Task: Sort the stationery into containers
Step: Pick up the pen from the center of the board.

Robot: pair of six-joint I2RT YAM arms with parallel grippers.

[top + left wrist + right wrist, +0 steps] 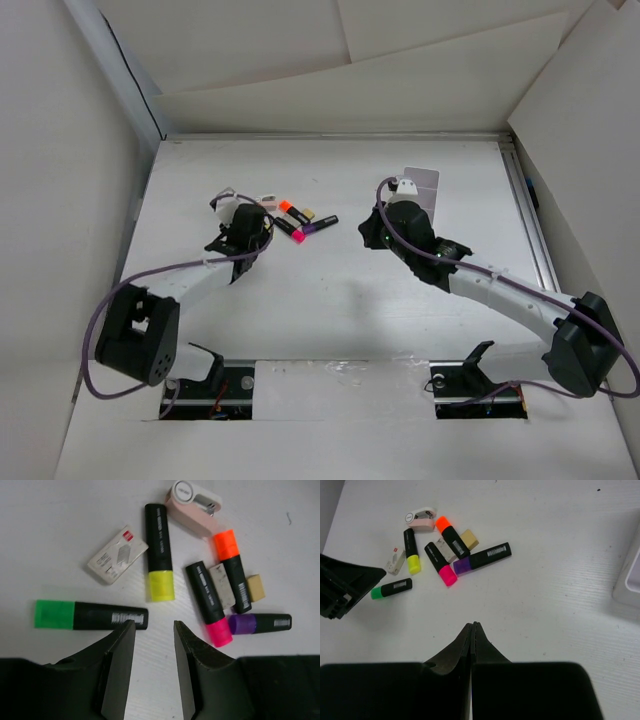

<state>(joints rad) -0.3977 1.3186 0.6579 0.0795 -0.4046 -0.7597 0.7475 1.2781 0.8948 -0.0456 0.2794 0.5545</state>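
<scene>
green-capped marker (91, 616), yellow-capped marker (159, 552), possibly beige eraser (255, 587)

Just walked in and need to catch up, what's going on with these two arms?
Nothing is picked up yet. The left arm hovers, jaws open, over the scattered markers, closest to the green marker. The right arm sits apart, jaws shut on nothing. The white box stands near the right arm.

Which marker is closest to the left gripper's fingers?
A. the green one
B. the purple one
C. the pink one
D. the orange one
A: the green marker lies with its black end right by a fingertip of the open left gripper.
</scene>
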